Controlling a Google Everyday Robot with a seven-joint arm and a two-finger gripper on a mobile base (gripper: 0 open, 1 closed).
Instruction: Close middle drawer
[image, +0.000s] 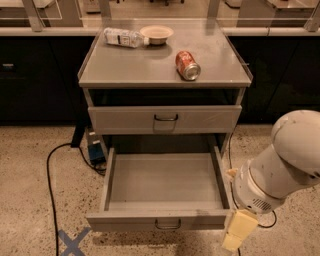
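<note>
The middle drawer (160, 181) is a shallow grey metal drawer pulled far out of the cabinet, and nothing lies in it. Its short front panel (125, 220) faces me and has a small dark wire handle (167, 226). My gripper (239, 231) hangs pale yellow under the white arm (280, 170) at lower right. It is just outside the right end of the front panel, near floor level. Whether it touches the panel does not show.
The taller grey drawer (200, 119) above is closed. On the cabinet top (135, 67) lie a red soda can (187, 65), a bowl (156, 34) and a plastic bottle (122, 37). A black cable (49, 190), a blue box (95, 150) and a blue tape X (72, 242) are on the floor at left.
</note>
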